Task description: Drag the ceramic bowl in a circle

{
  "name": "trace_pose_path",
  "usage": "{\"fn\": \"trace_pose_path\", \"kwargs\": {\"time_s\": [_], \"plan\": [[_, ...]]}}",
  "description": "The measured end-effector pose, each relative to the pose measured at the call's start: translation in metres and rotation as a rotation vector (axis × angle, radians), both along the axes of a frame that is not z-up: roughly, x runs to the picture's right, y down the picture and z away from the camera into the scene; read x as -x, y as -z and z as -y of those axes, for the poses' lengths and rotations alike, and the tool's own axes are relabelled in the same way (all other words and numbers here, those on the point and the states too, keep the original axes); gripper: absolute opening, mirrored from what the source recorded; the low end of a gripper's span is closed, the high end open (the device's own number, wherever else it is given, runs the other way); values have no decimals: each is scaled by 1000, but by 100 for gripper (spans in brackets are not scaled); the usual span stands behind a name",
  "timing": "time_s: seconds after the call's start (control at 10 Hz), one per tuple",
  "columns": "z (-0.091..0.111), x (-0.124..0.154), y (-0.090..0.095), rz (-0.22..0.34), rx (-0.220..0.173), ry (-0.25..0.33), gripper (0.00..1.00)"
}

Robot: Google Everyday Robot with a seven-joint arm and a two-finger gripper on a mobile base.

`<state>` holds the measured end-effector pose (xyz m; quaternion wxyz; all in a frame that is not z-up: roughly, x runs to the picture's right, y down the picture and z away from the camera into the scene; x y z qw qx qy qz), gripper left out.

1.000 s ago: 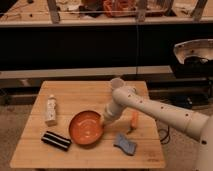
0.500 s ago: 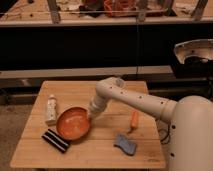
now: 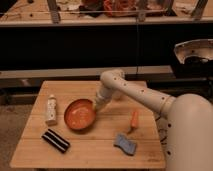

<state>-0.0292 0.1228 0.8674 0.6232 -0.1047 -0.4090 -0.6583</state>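
**Ceramic bowl mid-drag: nearby objects set the risk**

Ceramic bowl (image 3: 79,114), wide, shallow, glossy orange-red with a darker rim, sits left of centre on the tabletop (image 3: 100,150). We see the gripper (image 3: 98,106) pressed at its right rim; whether the jaws are apart or together we cannot tell. We judge the main hazard to be collision: the bowl lies just beside the white bottle (image 3: 50,110) and near the black bar (image 3: 55,140), so a wide circle could topple or push either. A slipping contact would strand the bowl.
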Motion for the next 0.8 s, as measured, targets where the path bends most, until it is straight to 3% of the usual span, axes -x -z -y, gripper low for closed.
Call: {"fn": "trace_pose_path", "kwargs": {"time_s": [0.5,0.6,0.8], "plan": [[11,-82,6,-84,-8,-83,0],[4,-99,10,-104,-2,-111,0],[-9,-107,20,-110,0,-134,0]]}}
